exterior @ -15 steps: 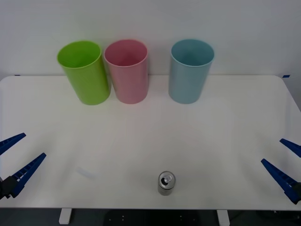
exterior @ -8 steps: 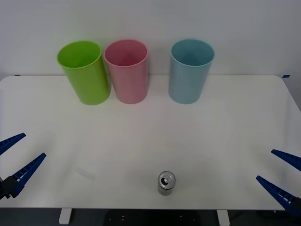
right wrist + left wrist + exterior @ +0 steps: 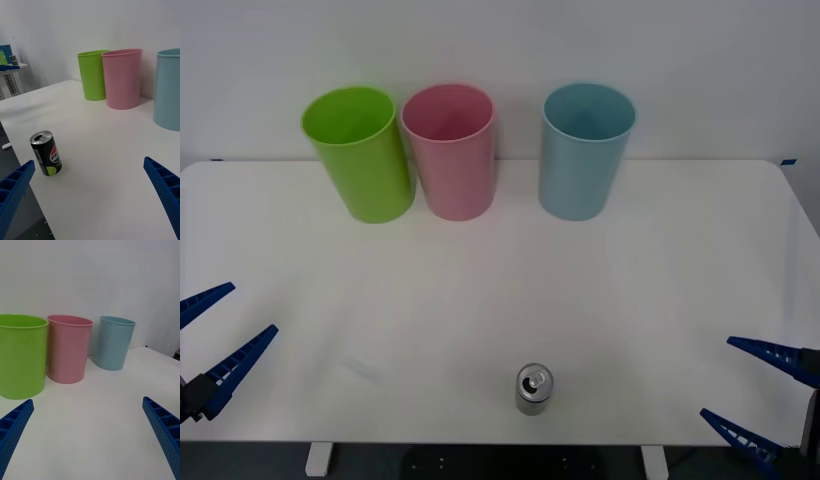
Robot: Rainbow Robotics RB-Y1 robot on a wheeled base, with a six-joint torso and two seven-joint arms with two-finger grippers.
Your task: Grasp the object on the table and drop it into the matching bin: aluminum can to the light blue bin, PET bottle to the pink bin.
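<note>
Standing upright nr the near edge of the table (image 3: 660, 270), can (image 3: 533, 389) waiting untouched w/ right gripper (image 3: 750, 392) spreading wide, holding nothing, prob. lining up on it for far blue bin (image 3: 585, 150); left gripper (image 3: 218, 335) idling wide open, empty.

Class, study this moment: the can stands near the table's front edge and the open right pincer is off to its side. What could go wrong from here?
1. The aluminum can stands close to the front edge of the table; a sideways nudge from the open right pincer might tip it or roll it off.
2. The pink bin stands between the lime green bin and the light blue bin, so a drop aimed short of the blue one could miss.
</note>
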